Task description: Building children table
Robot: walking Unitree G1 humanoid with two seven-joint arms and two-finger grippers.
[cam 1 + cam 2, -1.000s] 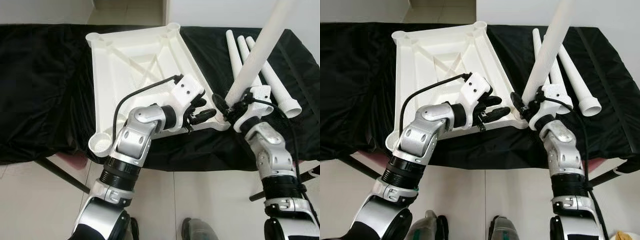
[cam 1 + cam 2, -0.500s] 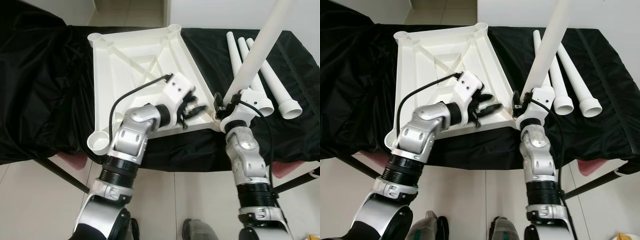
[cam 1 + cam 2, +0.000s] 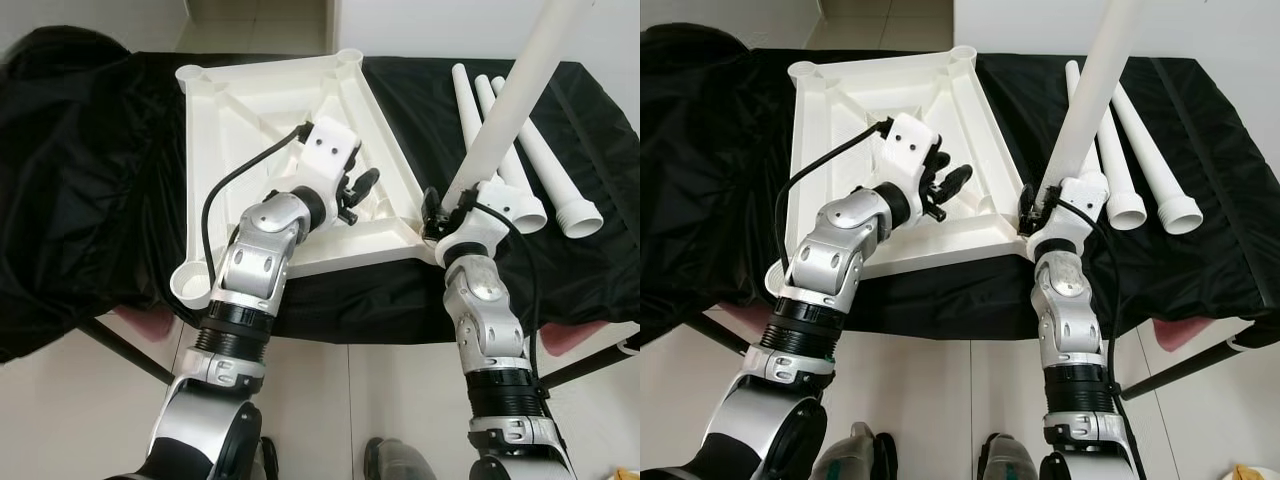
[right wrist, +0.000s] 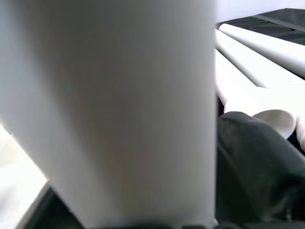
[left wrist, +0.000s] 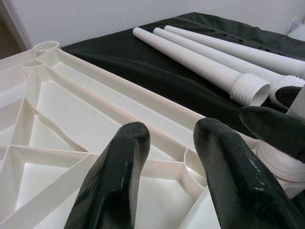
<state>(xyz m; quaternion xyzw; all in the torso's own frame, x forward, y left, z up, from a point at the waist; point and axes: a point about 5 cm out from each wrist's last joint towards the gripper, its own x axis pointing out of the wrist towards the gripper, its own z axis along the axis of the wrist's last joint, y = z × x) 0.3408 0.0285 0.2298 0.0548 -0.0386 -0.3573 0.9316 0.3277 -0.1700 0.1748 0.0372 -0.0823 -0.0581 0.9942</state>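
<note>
a long white plastic table leg is held clamped in the right gripper, tilted up with its lower end at the near corner socket of the upturned white ribbed plastic tabletop, apparently for seating there. the left gripper, fingers apart and empty, is kept over the tabletop's ribs, perhaps for steadying. three more white legs are laid side by side on the black cloth-covered table; four legs and one tabletop are counted.

White ribbed tabletop, white legs, plain black cloth on table, black-fingered claws.
</note>
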